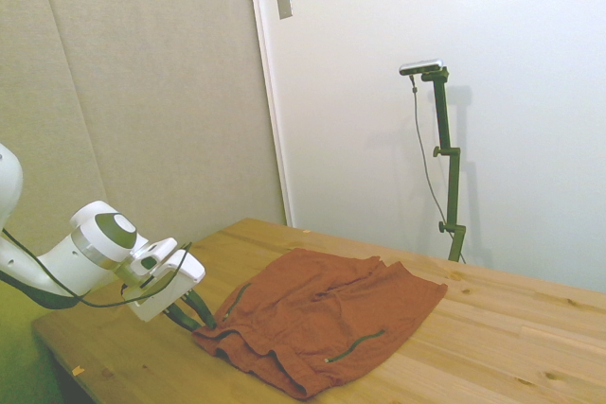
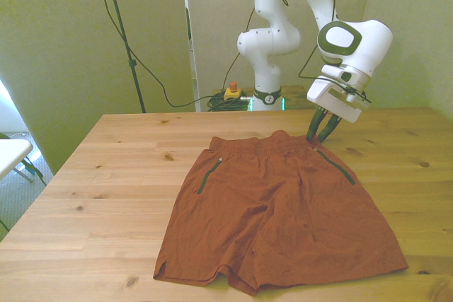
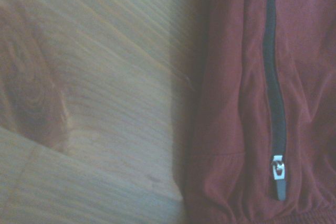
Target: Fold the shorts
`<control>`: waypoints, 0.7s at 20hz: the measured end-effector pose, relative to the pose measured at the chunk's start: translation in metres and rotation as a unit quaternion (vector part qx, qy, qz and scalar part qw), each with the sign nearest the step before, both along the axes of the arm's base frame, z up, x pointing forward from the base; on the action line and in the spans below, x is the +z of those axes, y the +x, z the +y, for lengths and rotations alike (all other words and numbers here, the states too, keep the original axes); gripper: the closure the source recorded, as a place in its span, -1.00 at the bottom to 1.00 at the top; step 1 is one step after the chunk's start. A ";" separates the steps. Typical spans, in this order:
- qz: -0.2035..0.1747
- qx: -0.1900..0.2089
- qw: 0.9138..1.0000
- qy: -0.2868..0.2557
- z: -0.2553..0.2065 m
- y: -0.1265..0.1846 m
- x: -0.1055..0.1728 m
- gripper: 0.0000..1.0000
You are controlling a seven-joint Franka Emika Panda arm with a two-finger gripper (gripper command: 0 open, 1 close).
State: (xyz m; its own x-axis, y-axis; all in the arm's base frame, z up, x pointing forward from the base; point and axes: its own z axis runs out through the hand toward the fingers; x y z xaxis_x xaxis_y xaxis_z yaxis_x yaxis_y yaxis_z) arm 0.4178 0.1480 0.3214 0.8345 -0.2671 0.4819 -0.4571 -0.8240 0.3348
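- Lying spread flat on the counter [image 2: 106, 175], the shorts [image 2: 279, 213] stop short of its near edge.
- Pincer [image 2: 320, 132] at the waistband corner, fingers slightly parted, pinching nothing visible.
- Bare wood lies wide toward the front view's left.

Shorts [image 2: 283, 210] lie flat on table [image 2: 106, 175]; tool [image 2: 320, 134] seemingly touching waistband corner.
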 end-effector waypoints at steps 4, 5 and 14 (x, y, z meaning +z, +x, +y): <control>0.004 -0.004 1.000 0.001 -0.002 0.003 -0.003 1.00; 0.004 -0.005 1.000 0.001 -0.003 0.004 -0.004 1.00; -0.024 -0.029 0.999 0.022 -0.014 0.008 0.022 1.00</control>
State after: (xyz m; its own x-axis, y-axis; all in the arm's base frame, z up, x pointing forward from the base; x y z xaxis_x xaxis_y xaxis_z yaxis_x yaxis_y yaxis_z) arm 0.4262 0.1338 0.3437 0.7928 -0.3361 0.5084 -0.5195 -0.8089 0.2753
